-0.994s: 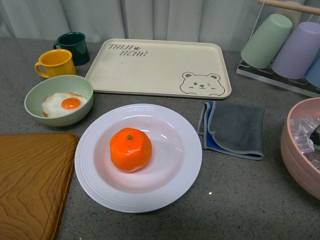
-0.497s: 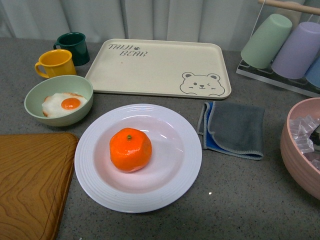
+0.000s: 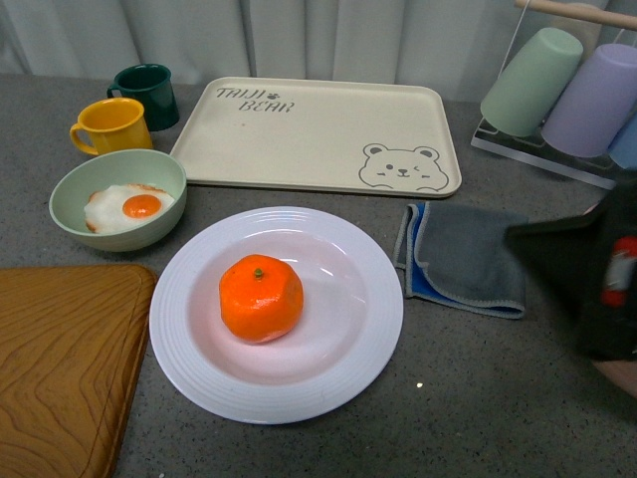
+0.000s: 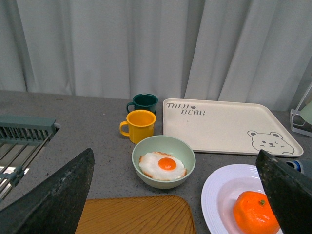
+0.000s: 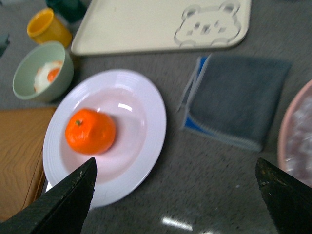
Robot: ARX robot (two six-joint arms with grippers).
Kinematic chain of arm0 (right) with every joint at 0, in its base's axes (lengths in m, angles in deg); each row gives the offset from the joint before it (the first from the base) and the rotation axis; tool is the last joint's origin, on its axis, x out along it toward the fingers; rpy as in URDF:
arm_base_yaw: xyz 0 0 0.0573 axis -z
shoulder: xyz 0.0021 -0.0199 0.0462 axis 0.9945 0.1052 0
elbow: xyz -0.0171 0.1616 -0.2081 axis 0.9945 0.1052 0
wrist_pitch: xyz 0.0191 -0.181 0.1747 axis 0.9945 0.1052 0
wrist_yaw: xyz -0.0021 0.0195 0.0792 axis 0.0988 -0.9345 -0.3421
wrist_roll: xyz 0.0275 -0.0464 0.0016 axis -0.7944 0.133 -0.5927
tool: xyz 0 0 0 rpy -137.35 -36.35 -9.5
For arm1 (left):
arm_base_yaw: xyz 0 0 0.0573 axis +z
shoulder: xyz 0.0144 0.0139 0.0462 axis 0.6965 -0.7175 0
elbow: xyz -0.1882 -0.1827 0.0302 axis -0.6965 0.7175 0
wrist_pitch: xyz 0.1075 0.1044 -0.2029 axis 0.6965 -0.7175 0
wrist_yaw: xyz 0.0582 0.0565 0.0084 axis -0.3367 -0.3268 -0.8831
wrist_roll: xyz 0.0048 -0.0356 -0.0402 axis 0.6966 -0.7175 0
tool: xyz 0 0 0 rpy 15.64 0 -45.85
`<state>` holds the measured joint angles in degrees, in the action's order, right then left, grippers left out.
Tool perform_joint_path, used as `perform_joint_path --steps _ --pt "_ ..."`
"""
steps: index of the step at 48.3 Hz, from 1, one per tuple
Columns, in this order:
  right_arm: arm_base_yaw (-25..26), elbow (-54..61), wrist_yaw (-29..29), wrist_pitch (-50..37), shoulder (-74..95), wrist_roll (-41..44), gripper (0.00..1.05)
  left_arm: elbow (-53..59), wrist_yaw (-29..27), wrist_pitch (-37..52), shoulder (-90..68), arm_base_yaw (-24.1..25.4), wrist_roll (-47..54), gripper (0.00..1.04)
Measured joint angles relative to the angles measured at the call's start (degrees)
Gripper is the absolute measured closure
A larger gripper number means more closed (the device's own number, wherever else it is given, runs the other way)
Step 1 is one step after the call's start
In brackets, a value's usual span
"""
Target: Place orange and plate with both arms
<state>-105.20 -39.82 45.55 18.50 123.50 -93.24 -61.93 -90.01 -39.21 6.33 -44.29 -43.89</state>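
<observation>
The orange [image 3: 261,298] sits in the middle of the white ridged plate [image 3: 184,344] on the grey counter. My right arm [image 3: 597,284] shows as a dark blur at the right edge, right of the plate and apart from it. In the right wrist view my right gripper [image 5: 175,161] is open and empty above the counter, with the orange [image 5: 90,130] and plate [image 5: 148,141] ahead of it. In the left wrist view my left gripper [image 4: 174,153] is open and empty, well above the table, with the orange [image 4: 256,213] and plate [image 4: 214,195] beside one finger [image 4: 287,195].
A cream bear tray [image 3: 318,134] lies behind the plate. A green bowl with a fried egg [image 3: 117,199], a yellow mug [image 3: 111,124] and a dark green mug [image 3: 147,92] stand at the left. There are also a wooden board [image 3: 60,358], a grey cloth [image 3: 468,254], a pink bowl [image 5: 297,131] and racked cups [image 3: 557,85].
My right arm has come into the front view from the right edge and now covers the pink bowl. The orange and plate have not moved.
</observation>
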Motion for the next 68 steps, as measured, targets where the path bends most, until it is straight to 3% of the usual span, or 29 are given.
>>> perform_joint_path --steps 14,32,68 --pt "0.79 -5.84 -15.13 -2.36 18.69 -11.13 0.09 0.0 0.0 0.0 0.0 0.0 0.0 0.07" --pt "2.89 -11.8 -26.21 -9.53 35.1 -21.79 0.09 0.0 0.0 0.0 0.0 0.0 0.0 0.07" --pt "1.38 -27.52 -28.2 -5.92 50.05 -28.72 0.09 0.0 0.0 -0.02 0.0 0.0 0.0 0.07"
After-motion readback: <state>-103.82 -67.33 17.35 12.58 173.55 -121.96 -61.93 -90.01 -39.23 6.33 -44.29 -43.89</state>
